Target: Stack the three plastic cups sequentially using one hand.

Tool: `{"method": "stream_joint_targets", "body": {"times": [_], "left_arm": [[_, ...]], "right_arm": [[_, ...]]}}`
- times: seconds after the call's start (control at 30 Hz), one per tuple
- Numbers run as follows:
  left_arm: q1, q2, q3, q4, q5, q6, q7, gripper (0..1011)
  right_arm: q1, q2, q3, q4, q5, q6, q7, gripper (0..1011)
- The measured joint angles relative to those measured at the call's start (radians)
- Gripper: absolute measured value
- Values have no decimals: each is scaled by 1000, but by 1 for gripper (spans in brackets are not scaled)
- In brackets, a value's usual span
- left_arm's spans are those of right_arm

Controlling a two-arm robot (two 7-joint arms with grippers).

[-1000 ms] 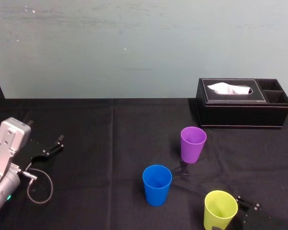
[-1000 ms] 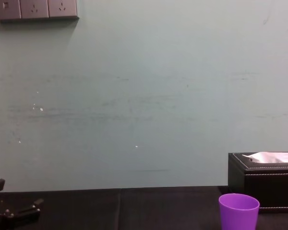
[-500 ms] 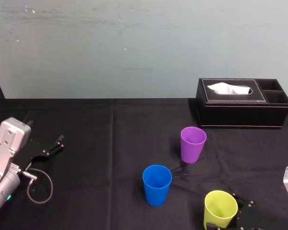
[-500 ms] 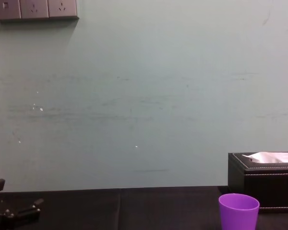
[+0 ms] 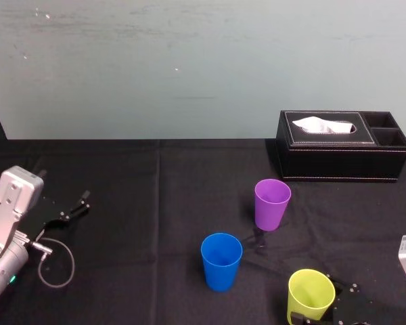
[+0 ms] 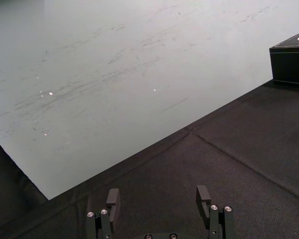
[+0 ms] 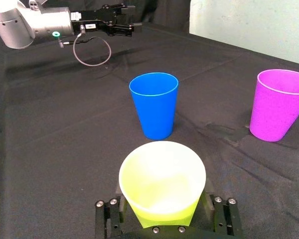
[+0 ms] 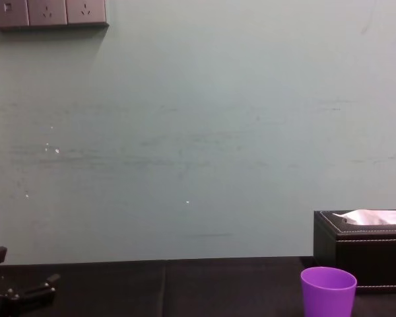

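On the head view, the three cups stand upright and well apart on the black table (image 5: 155, 203): the purple cup (image 5: 273, 203) is farthest out, near the tissue box (image 5: 338, 159), the blue cup (image 5: 221, 261) is in the middle, and the yellow-green cup (image 5: 310, 296) is nearest to me on the right. None is nested yet, so I judge the stacking has not begun. My right gripper (image 5: 317, 306) sits low at the yellow-green cup, coming in from the near right. That makes sense, as it is the cup closest to that arm. The left gripper (image 5: 74, 206) is parked far to the left, clear of the cups, since this is a one-hand job.

From the left wrist view, the left gripper's fingers (image 6: 113, 196) stand apart over bare cloth with nothing between them.

From the right wrist view, the right gripper straddles the lower part of the yellow-green cup, with the mouth facing up. I cannot tell whether it is pressing on the wall yet. The low hold would leave the rim free. The blue cup is straight ahead and looks like the natural first target, with the purple cup off to one side.

On the chest view, the purple cup stands in front of the tissue box, and the left gripper rests low at the left edge.
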Motion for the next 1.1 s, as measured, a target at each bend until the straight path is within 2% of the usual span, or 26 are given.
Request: {"method": "stream_joint_targets", "body": {"times": [0.2,0.3,0.8,0.9,1.1], "left_arm": [[0,0,0,0,0,0,0,1000],[0,0,0,0,0,0,0,1000],[0,0,0,0,0,0,0,1000],[0,0,0,0,0,0,0,1000],[0,0,0,0,0,0,0,1000]], "right_arm": [[-1,0,1,-1,2,0,1,756],[-1,1,1,-1,2,0,1,734],[6,5,6,-20,4,4,-1,721],[16,6,5,-27,3,11,-1,722],[73,-4,-14,-36,-2,49,0,721]]}}
